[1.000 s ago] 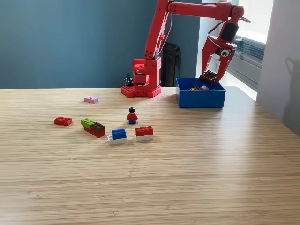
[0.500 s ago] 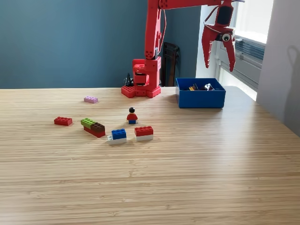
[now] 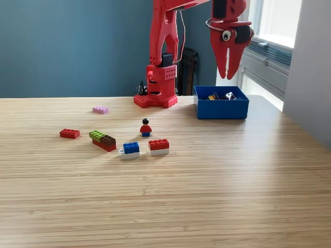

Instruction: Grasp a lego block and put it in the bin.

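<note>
Red brick (image 3: 69, 134): furthest to the exterior view's left, flat on the table (image 3: 217, 196), its long axis running left to right across your view. An easy side-on pick.
Pink brick (image 3: 100, 109): further back, alone, long axis slightly angled toward the right.
Green-brown stack (image 3: 103, 140): lies diagonally, its near end pointing right; you'd likely need to turn the wrist to match it.
Blue brick (image 3: 130, 150): on a white plate, just beside the red-on-white one (image 3: 159, 146); the two sit close, so closing on one may nudge the other.
Figure (image 3: 146, 127): upright behind that pair.
Claw (image 3: 228, 72): raised high, tips pointing down, fingers drawn together and apparently empty, above the bin.
Bin (image 3: 221, 109): right of the arm's base (image 3: 155, 99), long side facing you, open top up, a few pieces already inside.
</note>
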Available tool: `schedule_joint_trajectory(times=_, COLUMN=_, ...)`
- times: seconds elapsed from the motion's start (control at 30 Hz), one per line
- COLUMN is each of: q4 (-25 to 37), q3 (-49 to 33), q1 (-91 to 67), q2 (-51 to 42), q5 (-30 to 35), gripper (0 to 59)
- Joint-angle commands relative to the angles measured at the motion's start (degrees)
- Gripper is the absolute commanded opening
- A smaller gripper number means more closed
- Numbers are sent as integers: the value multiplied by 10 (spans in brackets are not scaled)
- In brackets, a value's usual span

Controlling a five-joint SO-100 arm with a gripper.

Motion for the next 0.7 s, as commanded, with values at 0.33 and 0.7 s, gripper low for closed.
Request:
schedule_joint_trajectory(times=0.33, q4=-49, q3=-8, q1=274, q2=51, q5=-89, gripper=37)
schedule_joint_trajectory(times=0.7, q4=-83, q3=39, q1=284, q2=51, q5=-98, gripper=40)
